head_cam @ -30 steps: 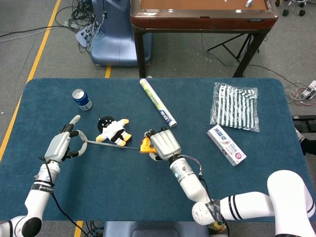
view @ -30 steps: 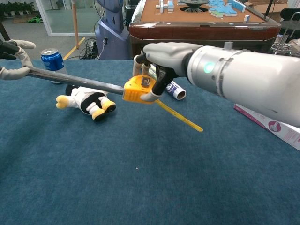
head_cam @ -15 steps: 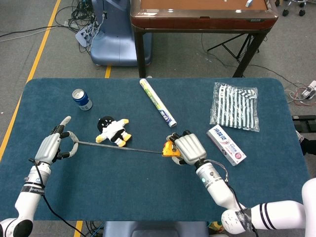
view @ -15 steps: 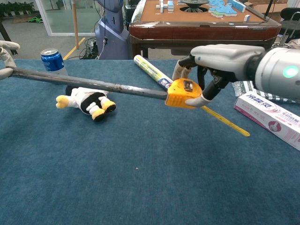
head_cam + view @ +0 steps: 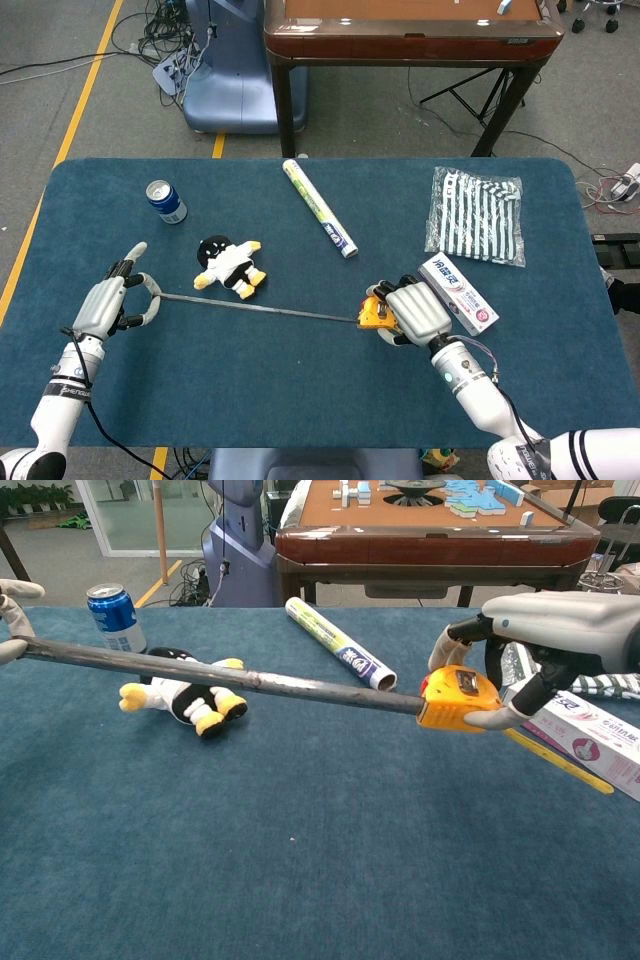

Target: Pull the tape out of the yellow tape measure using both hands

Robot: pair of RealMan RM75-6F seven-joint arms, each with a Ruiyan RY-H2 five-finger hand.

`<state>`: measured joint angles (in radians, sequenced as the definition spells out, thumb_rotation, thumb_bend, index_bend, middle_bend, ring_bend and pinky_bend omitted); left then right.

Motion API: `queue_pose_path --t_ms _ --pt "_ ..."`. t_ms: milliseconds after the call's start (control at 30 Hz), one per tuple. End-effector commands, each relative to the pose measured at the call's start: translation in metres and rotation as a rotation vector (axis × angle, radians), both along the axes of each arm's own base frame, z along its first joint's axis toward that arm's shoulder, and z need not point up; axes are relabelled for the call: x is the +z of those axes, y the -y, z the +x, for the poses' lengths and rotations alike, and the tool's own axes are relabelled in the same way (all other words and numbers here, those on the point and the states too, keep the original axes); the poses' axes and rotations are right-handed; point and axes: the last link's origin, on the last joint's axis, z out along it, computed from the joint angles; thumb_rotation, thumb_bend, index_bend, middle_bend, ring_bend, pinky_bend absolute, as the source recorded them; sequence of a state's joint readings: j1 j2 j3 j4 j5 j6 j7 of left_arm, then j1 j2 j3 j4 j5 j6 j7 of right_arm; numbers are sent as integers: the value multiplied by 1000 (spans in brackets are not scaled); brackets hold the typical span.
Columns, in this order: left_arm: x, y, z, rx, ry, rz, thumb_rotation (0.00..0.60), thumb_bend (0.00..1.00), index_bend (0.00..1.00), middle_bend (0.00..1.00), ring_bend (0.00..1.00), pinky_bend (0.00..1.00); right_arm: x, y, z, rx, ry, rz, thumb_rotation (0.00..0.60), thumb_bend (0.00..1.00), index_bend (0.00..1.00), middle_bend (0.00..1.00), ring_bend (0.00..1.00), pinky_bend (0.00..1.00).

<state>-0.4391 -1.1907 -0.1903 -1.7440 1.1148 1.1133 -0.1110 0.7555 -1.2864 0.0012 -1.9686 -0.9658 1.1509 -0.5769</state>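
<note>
Holding the case (image 5: 375,313) in my right hand (image 5: 418,312), beside the toothpaste box (image 5: 458,292); left hand (image 5: 110,303) pinches the tape (image 5: 260,308) end. Blade looks thin, springy, likely to buckle; I'd grip the rigid case.

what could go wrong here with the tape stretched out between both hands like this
1. The left hand holds only the end of the tape; if it slips, the blade could whip back toward the yellow tape measure.
2. The right hand holding the case is close beside the toothpaste box and may knock it if it keeps going that way.
3. The tape runs just past the penguin toy and might drag it.
</note>
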Motion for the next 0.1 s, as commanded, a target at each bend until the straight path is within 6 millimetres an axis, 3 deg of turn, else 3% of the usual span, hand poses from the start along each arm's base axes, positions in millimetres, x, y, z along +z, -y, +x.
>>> queue_pose_path --t_ms 33,100 --pt "0 -1 0 2 1 3 600 470 605 4 0 0 0 -1 0 2 2 5 600 549 550 537 449 227" --pt "0 -1 -1 3 2 0 600 470 605 4 0 0 -1 -2 0 4 1 8 600 549 550 537 449 227"
